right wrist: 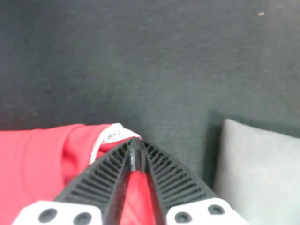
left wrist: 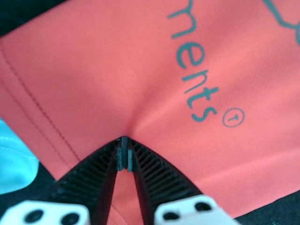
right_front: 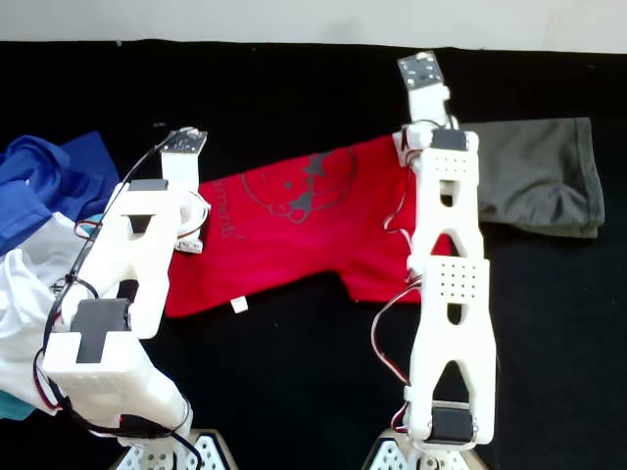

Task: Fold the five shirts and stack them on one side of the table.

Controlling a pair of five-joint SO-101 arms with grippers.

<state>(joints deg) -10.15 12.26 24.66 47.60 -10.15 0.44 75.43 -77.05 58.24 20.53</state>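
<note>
One shirt looks finished: a grey shirt folded into a flat rectangle (right_front: 534,176) lies toward the far right corner of the black-clothed tabletop (right_front: 294,392). A red short-sleeved shirt with a dark print (right_front: 294,257) lies folded in half lengthwise across the middle of the tabletop, one end just beside the grey shirt.

The left gripper (left wrist: 124,158) is clenched on a pinch of the red cloth near its printed lettering (left wrist: 197,79), and the fabric puckers up to its tips. The right gripper (right wrist: 137,159) is clamped on the red shirt's edge by a small white label (right wrist: 110,136), near the grey shirt. The red shirt's fold seems only to be partly done.

At the left edge a loose heap waits: a crumpled blue shirt (right_front: 49,181), a white shirt (right_front: 24,294) and a scrap of pale teal cloth (right_front: 10,406) (how many garments it holds I cannot tell). By my reckoning one of five is done.

Beyond the tabletop's far edge runs a pale strip of wall (right_front: 294,20).
</note>
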